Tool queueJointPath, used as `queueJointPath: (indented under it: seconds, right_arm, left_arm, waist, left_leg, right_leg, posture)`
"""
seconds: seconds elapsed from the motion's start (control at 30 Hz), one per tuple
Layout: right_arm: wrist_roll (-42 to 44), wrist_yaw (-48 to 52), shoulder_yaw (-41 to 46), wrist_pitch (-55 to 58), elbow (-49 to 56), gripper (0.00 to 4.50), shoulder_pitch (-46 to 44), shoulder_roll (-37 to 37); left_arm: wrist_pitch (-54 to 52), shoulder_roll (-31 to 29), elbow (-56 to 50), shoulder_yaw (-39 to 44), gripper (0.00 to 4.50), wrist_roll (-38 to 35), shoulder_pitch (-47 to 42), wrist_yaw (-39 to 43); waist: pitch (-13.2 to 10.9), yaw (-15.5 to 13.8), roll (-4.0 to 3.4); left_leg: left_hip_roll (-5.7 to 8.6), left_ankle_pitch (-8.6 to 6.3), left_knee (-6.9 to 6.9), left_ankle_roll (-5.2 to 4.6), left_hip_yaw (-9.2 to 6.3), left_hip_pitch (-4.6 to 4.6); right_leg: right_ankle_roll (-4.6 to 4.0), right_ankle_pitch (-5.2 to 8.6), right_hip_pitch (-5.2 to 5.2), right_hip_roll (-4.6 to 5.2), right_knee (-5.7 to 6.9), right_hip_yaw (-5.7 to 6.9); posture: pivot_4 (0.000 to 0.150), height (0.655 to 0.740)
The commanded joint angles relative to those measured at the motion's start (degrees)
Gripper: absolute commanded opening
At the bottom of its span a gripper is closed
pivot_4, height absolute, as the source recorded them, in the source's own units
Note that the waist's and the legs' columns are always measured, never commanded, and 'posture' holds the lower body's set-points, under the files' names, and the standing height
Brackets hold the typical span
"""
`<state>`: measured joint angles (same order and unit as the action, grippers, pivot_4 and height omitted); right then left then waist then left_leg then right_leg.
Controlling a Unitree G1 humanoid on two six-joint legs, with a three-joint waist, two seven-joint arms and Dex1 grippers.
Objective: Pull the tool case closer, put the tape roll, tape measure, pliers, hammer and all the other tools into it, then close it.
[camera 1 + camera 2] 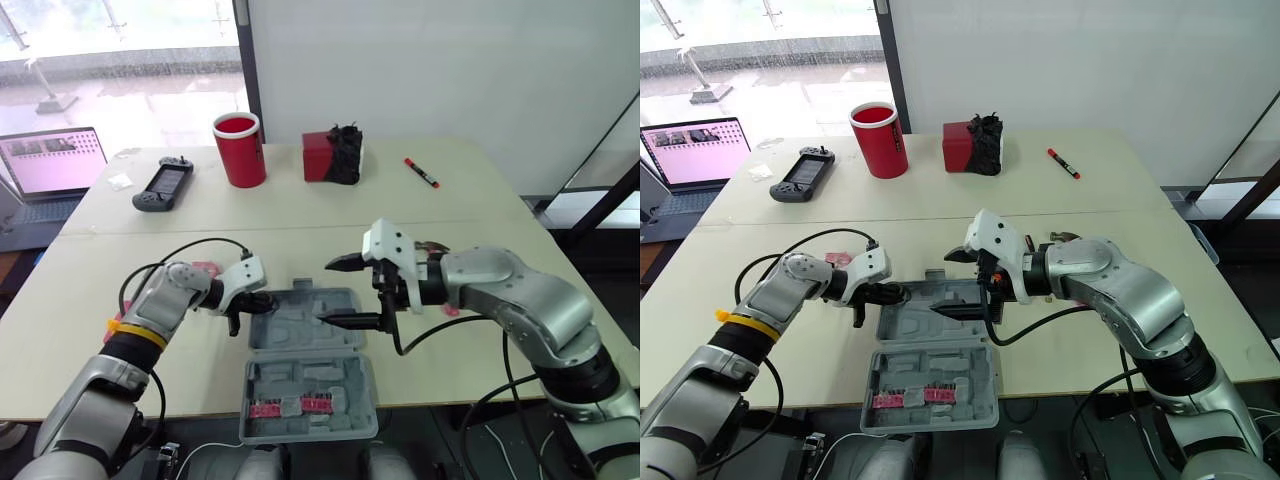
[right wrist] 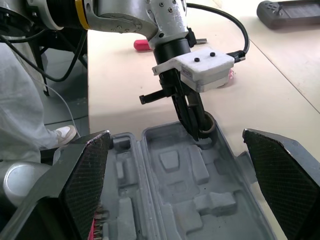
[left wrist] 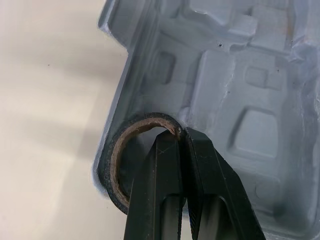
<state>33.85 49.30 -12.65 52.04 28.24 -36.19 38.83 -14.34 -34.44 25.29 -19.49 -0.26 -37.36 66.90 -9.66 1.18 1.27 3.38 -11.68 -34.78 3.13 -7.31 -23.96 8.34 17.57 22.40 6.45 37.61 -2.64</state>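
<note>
Here, black tape roll, brown cardboard core, grey moulded tool case.

The case lies open, the moulded recesses of its far half bare except the far left corner, taken up by the left claw pinching the tape roll. The right claw hangs spread over its right side. Bare tabletop lies to the left.
</note>
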Motion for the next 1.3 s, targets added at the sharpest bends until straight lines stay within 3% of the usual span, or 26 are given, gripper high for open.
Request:
queueJointPath:
  seconds: [0.03,0.43,0.6,0.97,1.2,1.27,1.3]
  right_arm:
    - [-0.29,-0.26,0.79,-1.14,0.68,4.5,-0.98,-0.62]
    - [-1.17,-0.03,0.48,-1.74,0.2,4.5,-1.27,-1.13]
    - [-1.29,0.17,0.57,-2.06,0.29,4.5,-0.84,-1.0]
    - [-2.26,0.7,-0.17,-3.79,-0.97,4.5,-0.52,-1.93]
    - [-2.97,0.66,-0.39,-3.88,-0.97,4.5,-0.33,-2.16]
    - [-2.99,0.56,-0.41,-3.69,-0.62,4.5,-0.22,-2.23]
    - [-2.96,0.47,-0.36,-3.58,-0.54,4.5,-0.22,-2.33]
  left_arm:
    - [0.73,-0.05,-1.83,-0.04,0.03,1.24,0.59,-0.21]
    - [-0.8,-0.13,-1.15,1.59,0.03,0.78,0.48,-0.27]
    - [-4.17,-1.38,-5.71,3.39,1.98,-1.73,0.31,1.76]
    - [-8.78,-7.81,-15.87,9.68,1.98,-6.39,3.8,2.9]
    - [-2.91,-3.0,-10.52,14.7,1.98,-9.71,7.42,-1.51]
    - [-1.2,-1.08,-8.08,15.24,1.46,-10.3,8.18,-2.73]
    - [0.26,-0.4,-6.7,15.16,1.46,-9.86,8.36,-3.38]
  waist:
    - [0.0,0.02,0.0]
    - [0.0,0.04,0.0]
    - [0.0,0.05,0.0]
    - [0.0,0.69,-0.01]
    - [0.0,1.37,-0.01]
    - [0.0,1.39,-0.01]
    - [0.0,1.32,-0.02]
  left_leg:
    - [0.0,0.0,0.0,0.0,0.0,0.0]
    - [0.0,0.0,-0.04,0.0,-0.01,-0.01]
    - [0.0,0.0,-0.05,0.0,-0.01,-0.02]
    - [-0.02,0.0,-0.11,-0.01,-0.03,-0.08]
    - [-0.03,0.0,-0.23,-0.01,-0.1,-0.08]
    - [-0.03,0.0,-0.23,-0.01,-0.11,-0.08]
    - [-0.03,0.0,-0.23,-0.01,-0.11,-0.08]
  right_leg:
    - [0.0,0.0,0.01,0.0,0.01,0.0]
    - [0.0,0.0,0.01,-0.01,0.06,0.0]
    - [0.01,0.0,0.03,-0.01,0.08,0.0]
    - [0.01,0.01,0.1,-0.02,0.16,0.0]
    - [0.0,0.01,0.1,-0.02,0.28,0.01]
    - [0.0,0.01,0.14,-0.02,0.32,-0.01]
    - [0.0,0.01,0.15,-0.02,0.34,-0.01]
  posture:
    - [0.15,0.74]
    - [0.15,0.74]
    - [0.15,0.74]
    - [0.15,0.74]
    - [0.15,0.74]
    - [0.15,0.74]
    - [0.15,0.74]
